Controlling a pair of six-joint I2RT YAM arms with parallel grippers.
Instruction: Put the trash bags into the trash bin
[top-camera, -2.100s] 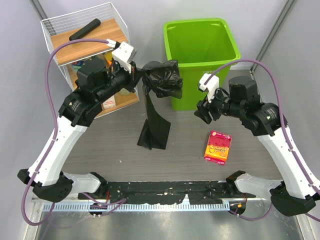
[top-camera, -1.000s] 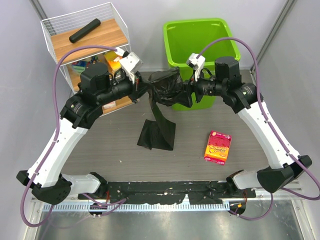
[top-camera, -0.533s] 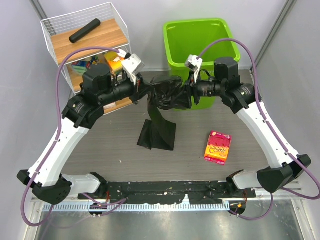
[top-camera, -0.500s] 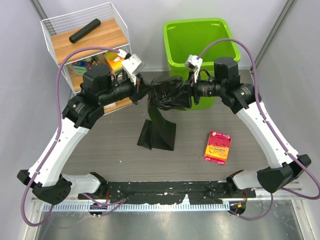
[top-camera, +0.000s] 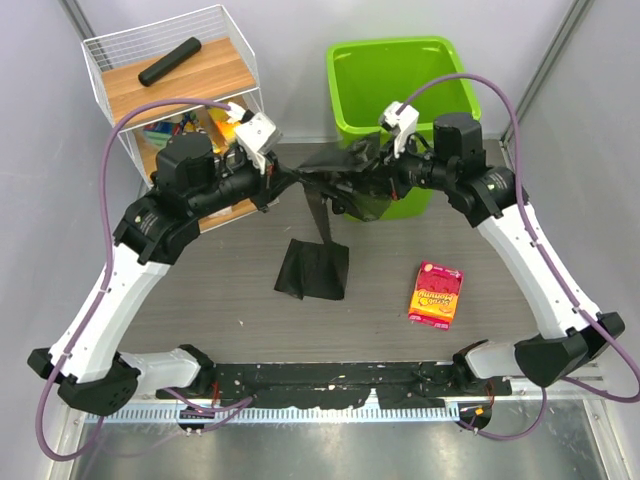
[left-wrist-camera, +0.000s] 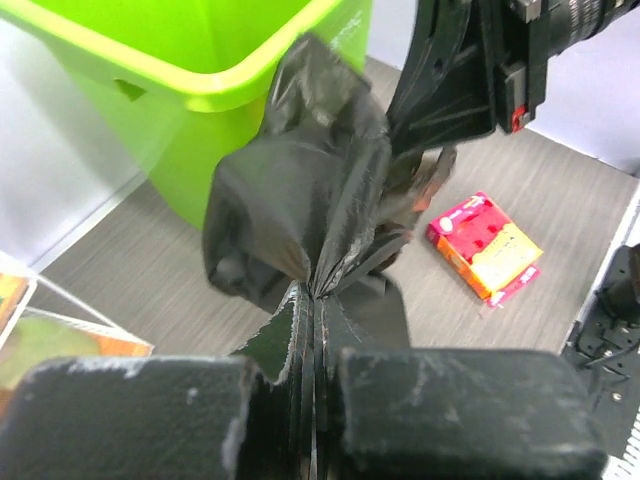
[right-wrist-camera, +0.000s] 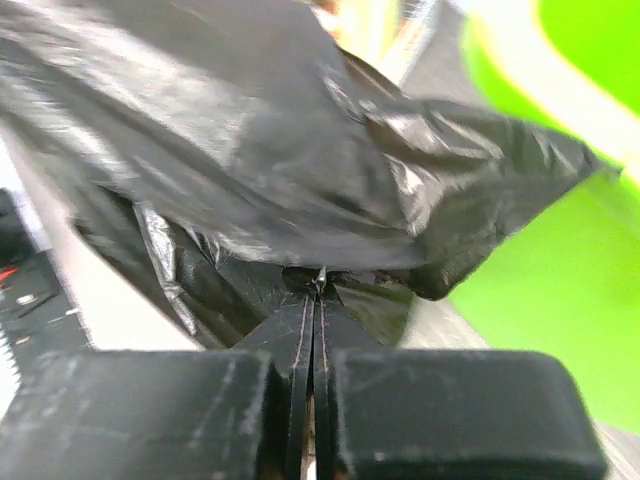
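Two robot arms reach inward from the near edge of the table (top-camera: 200, 280), elbows raised and forearms almost level, their wrists facing each other.

The left gripper (top-camera: 285, 178) is clamped tight on one end of the trash bag (top-camera: 335, 182). The right gripper (top-camera: 374, 180) is pinched shut on the other end. In each wrist view, the fingers meet with a fold of black film between them.

The bag hangs in the air between the two grippers, just in front of the near wall of the lime-green trash bin (top-camera: 372, 100), outside it. The bin stands at the table's far edge. The bag is glossy, crinkled and bunched, and a narrow tail drops from it. The tail's flat lower end lies on the table near the middle.

A wire shelf (top-camera: 236, 40) fills the far left corner. A pink packet (top-camera: 436, 294) lies toward the right edge.
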